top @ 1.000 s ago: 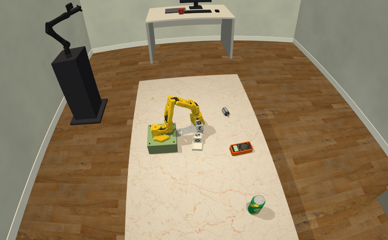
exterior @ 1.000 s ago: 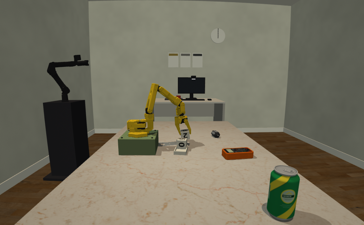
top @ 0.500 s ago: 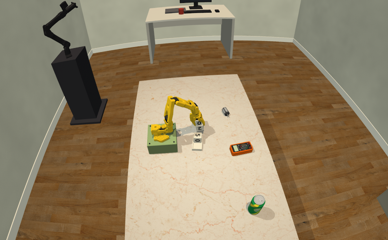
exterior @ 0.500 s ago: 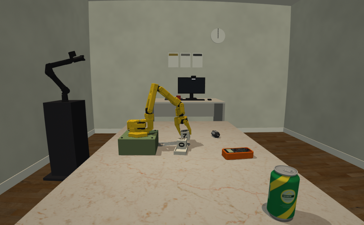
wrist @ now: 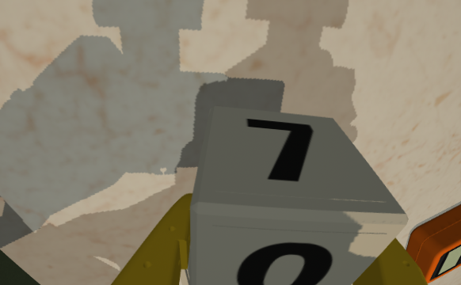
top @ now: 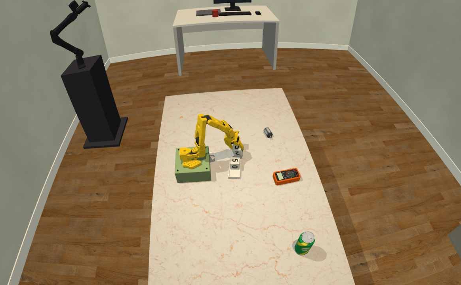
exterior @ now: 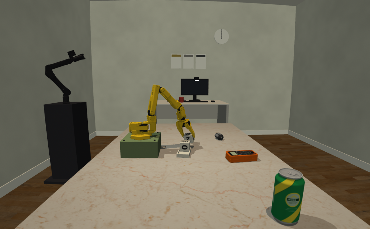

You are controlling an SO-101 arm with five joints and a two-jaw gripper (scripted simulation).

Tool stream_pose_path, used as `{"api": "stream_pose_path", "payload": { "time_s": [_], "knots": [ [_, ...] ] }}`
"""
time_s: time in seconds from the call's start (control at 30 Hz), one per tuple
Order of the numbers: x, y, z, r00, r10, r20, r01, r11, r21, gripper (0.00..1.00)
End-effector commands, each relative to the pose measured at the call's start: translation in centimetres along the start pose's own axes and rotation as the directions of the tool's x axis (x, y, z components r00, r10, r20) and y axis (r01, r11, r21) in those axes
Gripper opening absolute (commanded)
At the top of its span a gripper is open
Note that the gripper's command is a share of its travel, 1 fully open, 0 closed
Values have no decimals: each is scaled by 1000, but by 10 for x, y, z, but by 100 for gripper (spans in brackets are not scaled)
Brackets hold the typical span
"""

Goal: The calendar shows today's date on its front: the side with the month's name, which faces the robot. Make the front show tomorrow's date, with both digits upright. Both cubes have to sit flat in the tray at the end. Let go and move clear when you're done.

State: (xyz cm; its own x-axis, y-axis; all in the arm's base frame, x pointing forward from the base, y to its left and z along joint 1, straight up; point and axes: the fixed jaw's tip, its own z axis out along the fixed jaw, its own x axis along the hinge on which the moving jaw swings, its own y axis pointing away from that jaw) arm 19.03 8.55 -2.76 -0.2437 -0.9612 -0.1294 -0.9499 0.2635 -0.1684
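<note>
My gripper (top: 237,147) (exterior: 188,137) (wrist: 292,222) is shut on a white cube (top: 237,153) (exterior: 188,138) (wrist: 286,158). The cube is tilted in the air just beyond the tray's far end. The wrist view shows a 7 and a 0 on it; the top view shows a 0 and a turned 2. The other cube (top: 234,162) (exterior: 184,146) sits in the far half of the white tray (top: 234,173) (exterior: 183,155), with a sideways 5 on top and a sideways 0 towards the top and exterior views. The month's name and the front digits are hidden.
An orange multimeter (top: 286,176) (exterior: 241,156) (wrist: 424,241) lies right of the tray. A small dark motor-like object (top: 267,132) (exterior: 219,136) lies further back. A green can (top: 304,243) (exterior: 288,196) stands near the top and exterior views. The arm's green base (top: 193,175) (exterior: 140,149) is left.
</note>
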Motion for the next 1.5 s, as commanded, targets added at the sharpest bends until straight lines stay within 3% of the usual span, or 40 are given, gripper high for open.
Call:
{"api": "stream_pose_path", "payload": {
  "time_s": [0.0, 0.27, 0.63, 1.2, 1.47],
  "knots": [
    [-7, -3, 0, 994, 83, 73, -88, 994, 72, 0],
    [-12, -5, 1, 939, 265, 220, -300, 943, 144, 0],
    [-15, -6, -3, 860, 378, 344, -449, 880, 155, 0],
    [-16, -6, -4, 838, 398, 373, -479, 864, 154, 0],
    [-19, -10, 0, 806, 416, 422, -516, 842, 156, 0]
  ]
}}
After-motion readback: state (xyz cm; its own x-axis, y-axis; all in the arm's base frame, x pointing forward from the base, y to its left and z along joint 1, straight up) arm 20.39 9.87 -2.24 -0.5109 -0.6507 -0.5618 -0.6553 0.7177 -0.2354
